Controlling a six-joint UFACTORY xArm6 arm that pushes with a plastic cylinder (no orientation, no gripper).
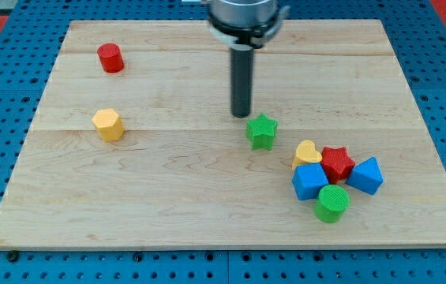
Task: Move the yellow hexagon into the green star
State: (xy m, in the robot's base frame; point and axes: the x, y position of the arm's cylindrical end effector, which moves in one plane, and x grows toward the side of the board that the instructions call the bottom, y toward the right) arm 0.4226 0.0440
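Observation:
The yellow hexagon (108, 125) sits on the wooden board at the view's left. The green star (262, 131) sits right of the board's middle, far from the hexagon. My tip (241, 115) stands just up and left of the green star, very close to it, and far to the right of the yellow hexagon.
A red cylinder (110, 57) stands at the upper left. At the lower right lies a cluster: a yellow heart (308, 151), a red star (337, 162), a blue cube (310, 181), a blue triangular block (365, 175) and a green cylinder (332, 203). The board's edge (230, 246) runs along the bottom.

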